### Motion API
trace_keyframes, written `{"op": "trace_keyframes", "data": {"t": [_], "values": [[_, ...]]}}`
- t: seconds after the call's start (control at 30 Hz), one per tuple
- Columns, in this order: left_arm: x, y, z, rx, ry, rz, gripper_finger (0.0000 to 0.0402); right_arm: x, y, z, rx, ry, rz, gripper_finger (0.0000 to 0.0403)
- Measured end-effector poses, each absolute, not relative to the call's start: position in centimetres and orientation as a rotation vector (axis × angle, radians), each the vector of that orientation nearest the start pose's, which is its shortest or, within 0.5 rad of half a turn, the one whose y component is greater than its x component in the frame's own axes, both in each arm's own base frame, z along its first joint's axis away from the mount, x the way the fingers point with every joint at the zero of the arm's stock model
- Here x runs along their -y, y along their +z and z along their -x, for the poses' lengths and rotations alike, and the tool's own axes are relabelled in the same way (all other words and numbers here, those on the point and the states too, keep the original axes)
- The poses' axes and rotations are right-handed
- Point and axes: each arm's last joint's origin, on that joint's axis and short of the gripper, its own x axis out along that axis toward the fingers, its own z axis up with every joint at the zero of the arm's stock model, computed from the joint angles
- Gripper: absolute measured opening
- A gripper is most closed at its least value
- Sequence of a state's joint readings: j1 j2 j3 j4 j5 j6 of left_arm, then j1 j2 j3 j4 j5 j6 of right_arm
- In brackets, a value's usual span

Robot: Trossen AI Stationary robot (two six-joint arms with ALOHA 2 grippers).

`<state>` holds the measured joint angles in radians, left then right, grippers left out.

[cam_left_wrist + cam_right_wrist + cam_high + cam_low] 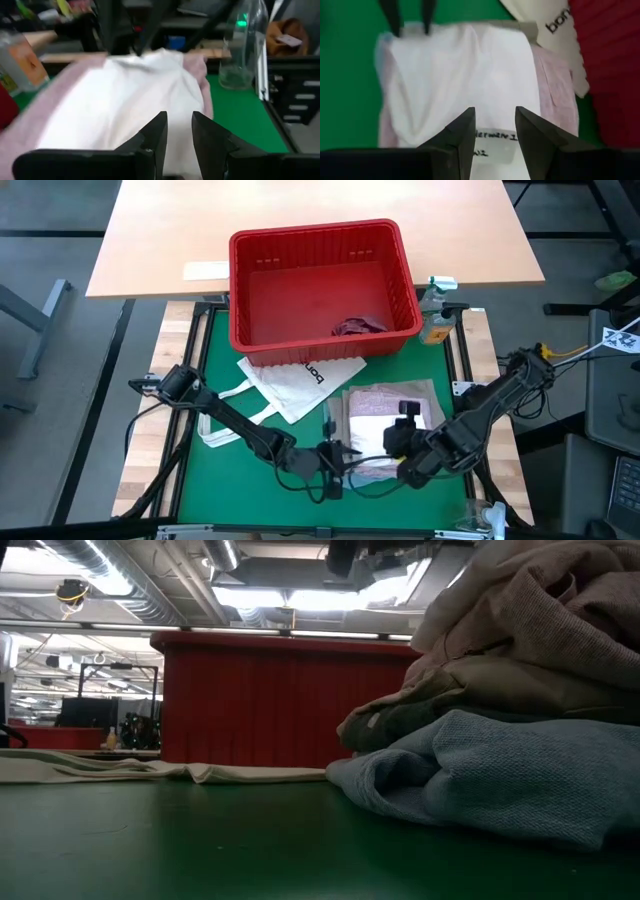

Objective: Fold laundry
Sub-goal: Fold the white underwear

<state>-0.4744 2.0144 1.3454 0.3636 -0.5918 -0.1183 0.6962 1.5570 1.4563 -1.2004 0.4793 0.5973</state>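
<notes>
White cloth [460,75] lies spread on a pink garment [555,90], topping a soft stack [385,430] near the mat's front, just before the tote bag [300,380] and red basket [320,280]. Thin and limp, it should weigh little and sag or bunch if lifted by the middle; pinching an edge or corners looks safest. Left gripper [179,132] and right gripper [492,131] hover close together over the stack, jaws slightly parted, grasping nothing that shows
</notes>
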Motion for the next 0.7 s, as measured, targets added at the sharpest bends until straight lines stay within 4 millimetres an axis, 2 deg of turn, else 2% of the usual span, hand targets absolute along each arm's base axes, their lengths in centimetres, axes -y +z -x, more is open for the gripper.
{"op": "trace_keyframes", "data": {"t": [0.33, 0.57, 0.7], "values": [[19.0, 20.1, -40.6, -0.333, 0.12, 0.005, 0.0085, -15.4, 29.6, -24.8, -1.159, -0.251, 0.193, 0.014], [19.0, 19.8, -40.4, -0.369, 0.112, -0.01, 0.0085, -13.3, 28.5, -25.0, -1.265, -0.315, 0.2, 0.014], [19.1, 19.8, -40.5, -0.373, 0.077, -0.002, 0.0085, -13.1, 28.5, -25.0, -1.269, -0.323, 0.21, 0.014]]}}
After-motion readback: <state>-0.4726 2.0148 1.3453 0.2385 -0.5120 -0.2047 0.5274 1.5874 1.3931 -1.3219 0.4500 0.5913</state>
